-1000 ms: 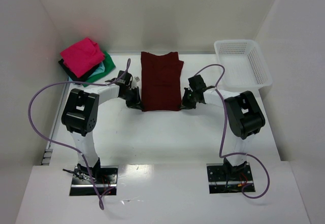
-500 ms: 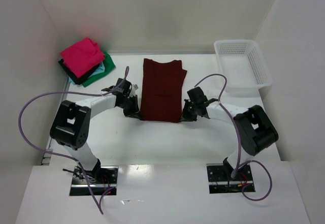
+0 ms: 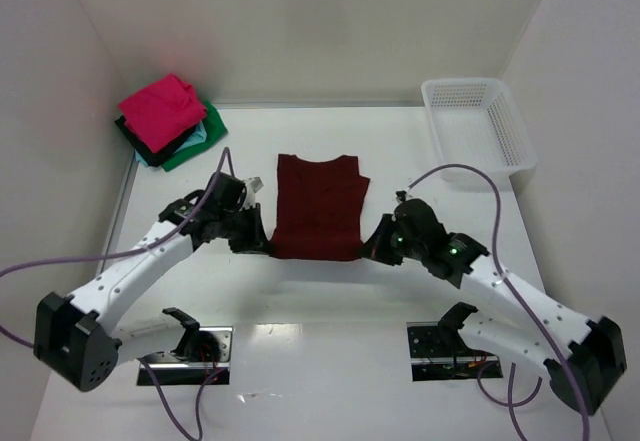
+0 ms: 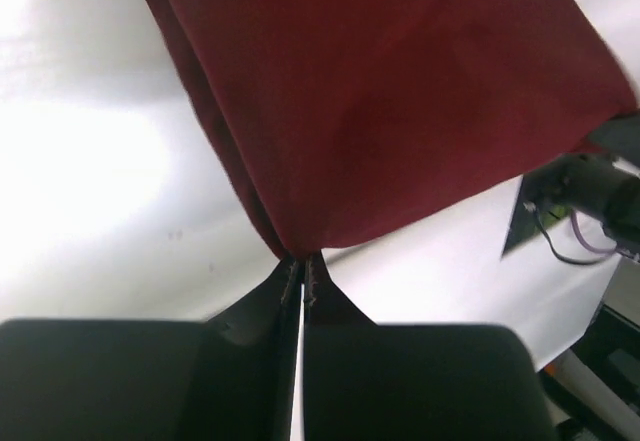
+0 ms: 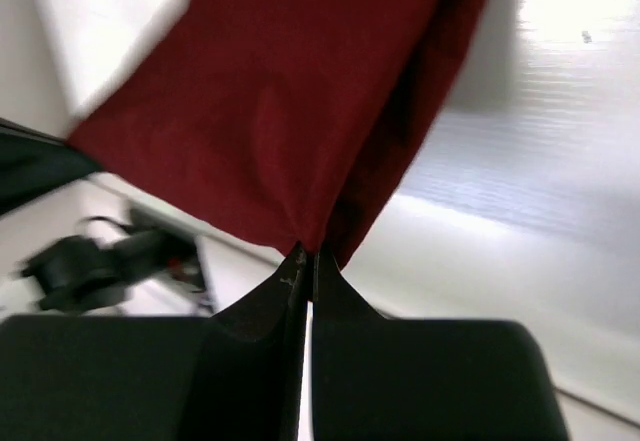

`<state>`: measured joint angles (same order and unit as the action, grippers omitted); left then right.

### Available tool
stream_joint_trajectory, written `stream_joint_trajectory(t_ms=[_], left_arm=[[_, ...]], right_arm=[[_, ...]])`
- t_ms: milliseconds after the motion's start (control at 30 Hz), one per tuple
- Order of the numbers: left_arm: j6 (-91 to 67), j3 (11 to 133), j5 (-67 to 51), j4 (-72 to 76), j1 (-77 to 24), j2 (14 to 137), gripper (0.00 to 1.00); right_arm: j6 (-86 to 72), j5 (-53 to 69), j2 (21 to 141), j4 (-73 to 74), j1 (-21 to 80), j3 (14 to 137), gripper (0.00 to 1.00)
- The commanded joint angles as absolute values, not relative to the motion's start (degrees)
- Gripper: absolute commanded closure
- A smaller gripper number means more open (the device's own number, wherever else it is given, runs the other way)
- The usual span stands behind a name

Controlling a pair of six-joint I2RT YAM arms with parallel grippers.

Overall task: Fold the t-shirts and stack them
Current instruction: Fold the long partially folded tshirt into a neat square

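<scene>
Maroon t-shirt (image 3: pixel 318 206) at table (image 3: pixel 310 296) centre, folded into a long panel. Neck end points to 12 o'clock, hem end to 6 o'clock.

Left gripper (image 4: pixel 301 267) at the hem's 7 o'clock corner. Jaws closed to a thin line, with the cloth corner pinched between the tips. Left wrist view shows doubled layers along the shirt's side edge.

Right gripper (image 5: pixel 306 258) at the hem's 5 o'clock corner. Jaws likewise pressed together on the fabric. Cloth fans away from the tips, and that view is slightly blurred.

Both arms are raised, angling in toward the shirt from either side. The hem is clear of the table.

Stack of folded shirts in the 10 o'clock corner, well apart from the maroon one. Pink t-shirt (image 3: pixel 158 109) on top. Green t-shirt (image 3: pixel 210 121), light blue t-shirt (image 3: pixel 201 136) and black t-shirt (image 3: pixel 128 131) show at the edges beneath.

White mesh basket (image 3: pixel 500 156) in the 2 o'clock corner.
</scene>
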<state>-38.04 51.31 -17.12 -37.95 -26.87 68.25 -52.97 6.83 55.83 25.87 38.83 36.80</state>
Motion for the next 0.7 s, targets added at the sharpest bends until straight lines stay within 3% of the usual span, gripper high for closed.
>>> stream_joint_trajectory(t_ms=[0, 267, 667], left_arm=[[-40.6, 54.0, -15.6, -47.2, -27.7, 61.9, 1.00], [-41.2, 63.4, -11.8, -50.7, -27.7, 60.5, 1.00], [-31.9, 79.4, -11.8, -43.1, -22.2, 82.3, 1.00]], right_arm=[[-58.1, 5.2, 47.0, 32.9, 39.2, 37.3, 1.00], [-54.8, 0.7, 49.6, 32.2, 39.2, 47.4, 1.00], [-42.6, 1.4, 67.8, 21.3, 24.4, 56.8, 1.00]])
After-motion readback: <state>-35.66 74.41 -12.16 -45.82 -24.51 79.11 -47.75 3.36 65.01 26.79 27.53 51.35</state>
